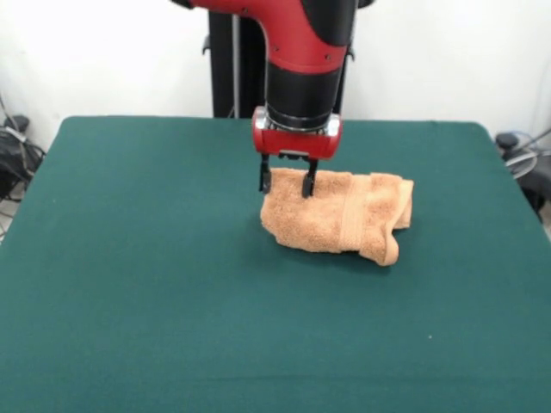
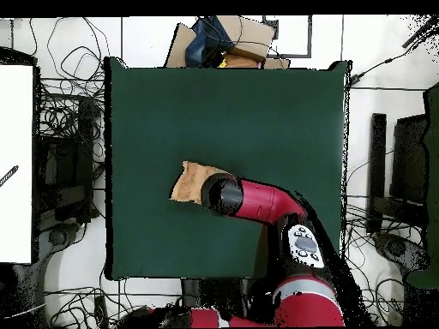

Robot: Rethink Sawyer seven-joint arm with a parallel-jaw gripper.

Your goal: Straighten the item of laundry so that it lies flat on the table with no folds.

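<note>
The item of laundry (image 1: 344,217), an orange-tan towel, lies crumpled and folded over itself near the middle of the green table (image 1: 129,258). Its woven band runs across the fold, and one corner hangs toward the front right. My gripper (image 1: 286,181) points straight down at the towel's far left corner and is open. One finger (image 1: 307,183) stands in front of the towel's far edge, the other (image 1: 265,176) just off the towel's left side. In the overhead view the towel (image 2: 187,182) shows partly, and the arm's wrist (image 2: 221,194) covers the rest of it and the gripper.
Bare green table (image 2: 257,111) stretches on all sides of the towel. Cables and dark equipment (image 2: 64,128) lie on the floor beside the table, and boxes (image 2: 227,43) sit beyond one edge.
</note>
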